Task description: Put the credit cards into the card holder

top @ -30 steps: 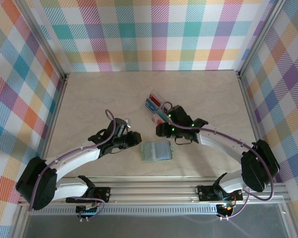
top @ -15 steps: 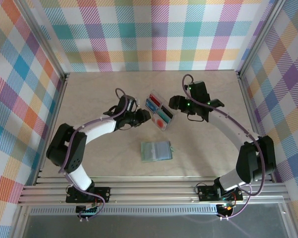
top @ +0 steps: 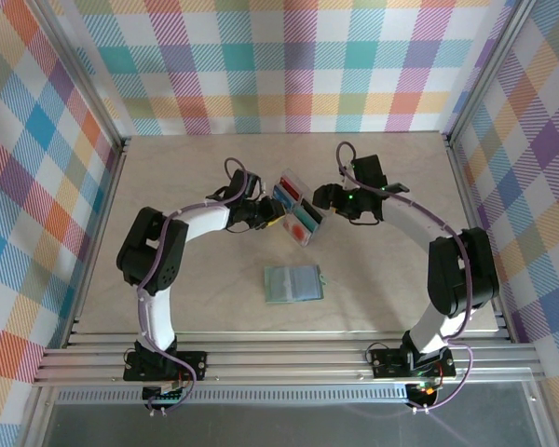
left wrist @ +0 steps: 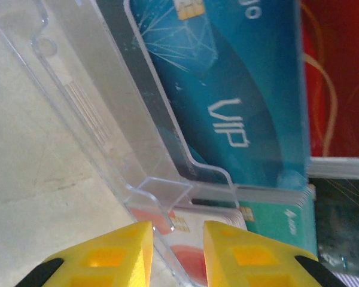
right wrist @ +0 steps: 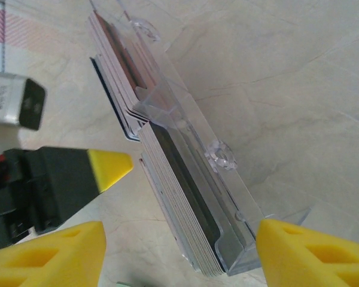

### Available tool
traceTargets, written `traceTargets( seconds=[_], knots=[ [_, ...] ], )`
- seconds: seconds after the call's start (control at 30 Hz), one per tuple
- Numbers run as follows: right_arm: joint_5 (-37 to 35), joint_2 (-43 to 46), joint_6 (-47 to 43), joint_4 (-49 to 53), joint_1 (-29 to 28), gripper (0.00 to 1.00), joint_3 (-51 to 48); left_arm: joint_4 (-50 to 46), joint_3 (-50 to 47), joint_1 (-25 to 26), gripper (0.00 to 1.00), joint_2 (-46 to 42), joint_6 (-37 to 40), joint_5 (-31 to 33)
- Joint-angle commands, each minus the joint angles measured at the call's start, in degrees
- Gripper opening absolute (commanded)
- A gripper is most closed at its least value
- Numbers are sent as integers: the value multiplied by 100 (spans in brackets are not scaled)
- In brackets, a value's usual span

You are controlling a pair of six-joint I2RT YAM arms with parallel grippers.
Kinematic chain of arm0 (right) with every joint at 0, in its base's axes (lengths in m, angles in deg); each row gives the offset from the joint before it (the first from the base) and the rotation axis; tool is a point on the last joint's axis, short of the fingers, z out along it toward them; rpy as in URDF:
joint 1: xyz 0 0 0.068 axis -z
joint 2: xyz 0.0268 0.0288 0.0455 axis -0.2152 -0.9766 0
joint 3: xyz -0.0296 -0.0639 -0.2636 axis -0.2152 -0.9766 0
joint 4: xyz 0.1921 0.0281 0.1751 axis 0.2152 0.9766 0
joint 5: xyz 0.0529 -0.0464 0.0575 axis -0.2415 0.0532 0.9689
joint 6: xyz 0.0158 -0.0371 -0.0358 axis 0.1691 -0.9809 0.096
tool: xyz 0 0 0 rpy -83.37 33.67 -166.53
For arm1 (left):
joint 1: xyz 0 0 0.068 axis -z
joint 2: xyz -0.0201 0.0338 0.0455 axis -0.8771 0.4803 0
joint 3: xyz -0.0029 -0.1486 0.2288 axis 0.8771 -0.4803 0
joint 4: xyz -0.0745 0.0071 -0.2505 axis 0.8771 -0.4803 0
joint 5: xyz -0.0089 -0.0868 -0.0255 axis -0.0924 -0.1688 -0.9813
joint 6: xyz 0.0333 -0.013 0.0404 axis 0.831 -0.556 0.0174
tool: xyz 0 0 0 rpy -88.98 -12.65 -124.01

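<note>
The credit cards (top: 286,195) lie in a clear plastic tray (top: 309,237) mid-table. Up close I see a blue VIP card (left wrist: 239,89), a red card (left wrist: 338,78), a teal card (left wrist: 281,222) and a white-and-red card (left wrist: 198,240). My left gripper (top: 271,213) is narrowly open, its fingertips (left wrist: 127,258) astride the tray's clear wall (left wrist: 96,107). My right gripper (top: 322,199) stands wide open around the tray's end and its edge-on stack of cards (right wrist: 167,185). The grey-green card holder (top: 293,283) lies flat nearer the arm bases, apart from both grippers.
Checked walls and metal posts (top: 458,149) enclose the beige table (top: 186,298). The left gripper's yellow fingertip (right wrist: 110,167) sits close beside the card stack in the right wrist view. Bare table lies around the card holder and behind the tray.
Both arms have swung away from the card holder up to the tray, the left to its left edge and the right to its right end. The right gripper has opened wider.
</note>
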Motion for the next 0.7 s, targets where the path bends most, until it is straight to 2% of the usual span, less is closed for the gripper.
traceTargets(
  seconds=[0.0,0.13,0.47,0.67],
  knots=[
    [588,87,4,-151,-67,67,-291,-167,266,-141,28,189,216,-171],
    [652,144,40,-244,-134,67,-529,-305,511,-163,28,411,350,-242],
    [266,667,155,-134,-599,67,-878,-407,623,-249,27,514,500,-328],
    [-810,957,111,404,-755,67,-722,-539,637,-286,27,332,550,-281]
  ],
)
